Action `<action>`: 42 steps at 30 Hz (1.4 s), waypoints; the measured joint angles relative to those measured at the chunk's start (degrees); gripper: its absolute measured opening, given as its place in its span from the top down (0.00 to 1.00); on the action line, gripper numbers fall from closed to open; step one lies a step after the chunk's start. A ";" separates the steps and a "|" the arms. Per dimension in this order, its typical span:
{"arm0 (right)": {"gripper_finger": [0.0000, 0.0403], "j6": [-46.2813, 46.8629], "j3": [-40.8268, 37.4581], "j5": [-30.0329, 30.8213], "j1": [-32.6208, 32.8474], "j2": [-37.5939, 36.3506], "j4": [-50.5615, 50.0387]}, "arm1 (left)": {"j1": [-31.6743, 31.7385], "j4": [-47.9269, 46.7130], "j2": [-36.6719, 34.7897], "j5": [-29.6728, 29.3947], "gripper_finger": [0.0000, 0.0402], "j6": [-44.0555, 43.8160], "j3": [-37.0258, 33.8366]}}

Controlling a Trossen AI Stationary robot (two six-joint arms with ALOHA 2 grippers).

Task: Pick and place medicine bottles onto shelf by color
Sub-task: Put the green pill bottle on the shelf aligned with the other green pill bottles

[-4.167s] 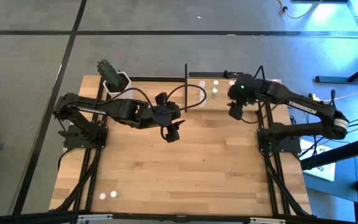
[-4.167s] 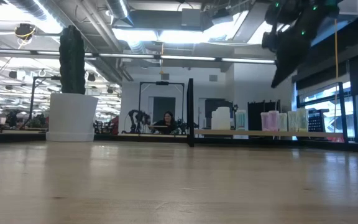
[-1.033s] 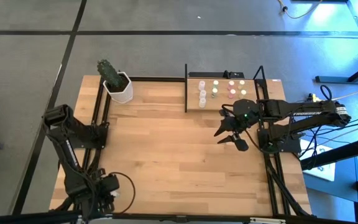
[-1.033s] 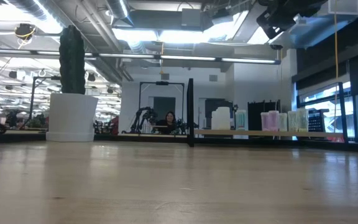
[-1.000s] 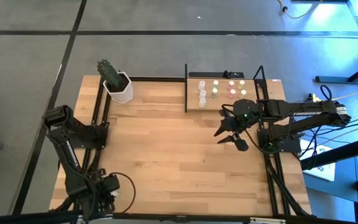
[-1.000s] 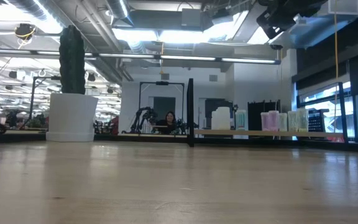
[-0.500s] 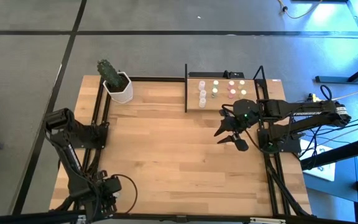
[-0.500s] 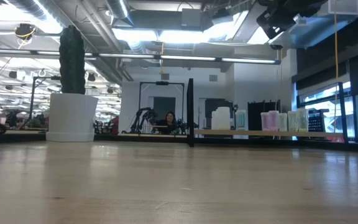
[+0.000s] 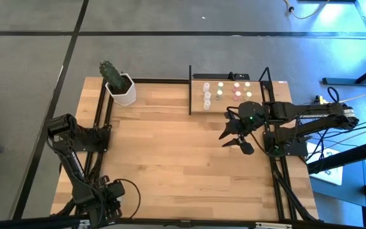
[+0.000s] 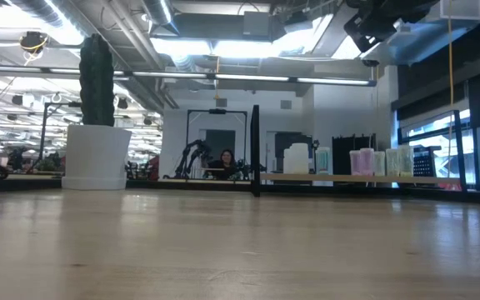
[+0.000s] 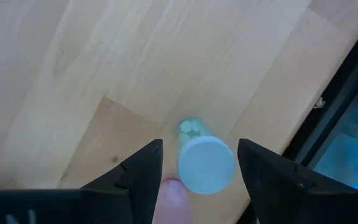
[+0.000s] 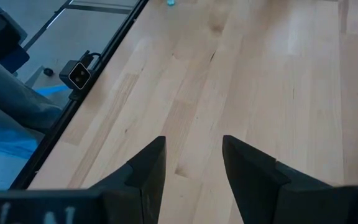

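My left gripper (image 9: pixel 110 196) is over the table's near left corner, pointing down and open. In the left wrist view its fingers (image 11: pixel 201 144) stand on either side of a white-capped medicine bottle (image 11: pixel 206 165) that stands upright on the tabletop. The bottle's greenish body shows just beyond its cap, and a pinkish bottle's body shows beside the left finger. The shelf (image 9: pixel 234 106) at the far right holds several bottles (image 9: pixel 206 97). My right gripper (image 9: pixel 232 141) hangs open and empty above the table, in front of the shelf.
A white hexagonal pot with a cactus (image 9: pixel 121 89) stands at the far left corner, and it also shows in the low view (image 10: pixel 97 154). Black frame rails (image 9: pixel 97 159) run along both table sides. The table's near edge (image 11: pixel 328 112) lies close to my left gripper.
My left arm has shifted a long way toward the table's near edge, over the bottles at the near left corner.
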 joint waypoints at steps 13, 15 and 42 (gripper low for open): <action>0.60 0.00 0.00 0.00 0.00 0.00 0.00 | 0.00 2.51 0.00 -0.02 0.50 0.00 0.00; 0.60 -0.02 0.00 0.00 0.00 0.00 0.00 | 0.00 2.56 0.00 0.00 0.50 0.02 0.00; 0.60 0.00 0.00 0.00 0.00 0.00 0.00 | 1.61 2.57 -0.04 1.25 0.72 0.39 0.00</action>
